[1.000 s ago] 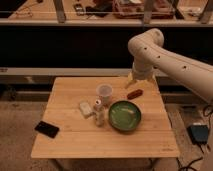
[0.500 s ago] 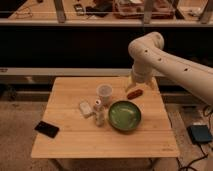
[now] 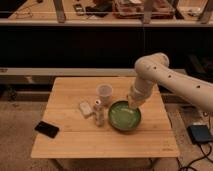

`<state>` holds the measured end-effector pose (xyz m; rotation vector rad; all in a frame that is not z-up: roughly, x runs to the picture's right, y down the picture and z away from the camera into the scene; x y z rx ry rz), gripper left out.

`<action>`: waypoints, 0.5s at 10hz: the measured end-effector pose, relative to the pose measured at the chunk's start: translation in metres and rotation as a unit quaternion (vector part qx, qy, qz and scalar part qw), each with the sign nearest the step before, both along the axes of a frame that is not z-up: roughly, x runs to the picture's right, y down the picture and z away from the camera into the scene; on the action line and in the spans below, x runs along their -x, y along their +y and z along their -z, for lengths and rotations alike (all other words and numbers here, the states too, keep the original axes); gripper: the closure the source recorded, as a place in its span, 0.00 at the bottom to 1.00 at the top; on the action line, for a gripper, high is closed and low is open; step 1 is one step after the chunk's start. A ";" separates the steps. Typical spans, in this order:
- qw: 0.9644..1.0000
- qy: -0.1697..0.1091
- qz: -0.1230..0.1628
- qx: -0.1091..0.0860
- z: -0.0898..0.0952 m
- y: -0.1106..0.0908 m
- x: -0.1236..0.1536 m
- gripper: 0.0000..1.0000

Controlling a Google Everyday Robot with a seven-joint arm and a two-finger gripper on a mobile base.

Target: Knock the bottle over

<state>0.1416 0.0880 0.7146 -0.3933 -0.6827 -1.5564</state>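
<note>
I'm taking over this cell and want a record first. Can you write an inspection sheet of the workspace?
Surface: wooden table, bare wood showing at the front.
Job's things: bottle upright, between the white block and the green bowl, in front of the cup.
Clutter: black phone near the front left corner.
Grippers: end effector over the bowl's far right rim, apart from the bottle.
Cables: a cable seems to trail on the floor by the dark box, right.
Surroundings: shelves behind the table.
</note>
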 end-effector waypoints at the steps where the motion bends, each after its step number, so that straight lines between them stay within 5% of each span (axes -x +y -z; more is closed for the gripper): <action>1: 1.000 -0.020 0.005 0.003 -0.002 0.011 0.010 0.99; 5: 0.996 -0.075 0.047 0.017 -0.015 0.055 0.055 1.00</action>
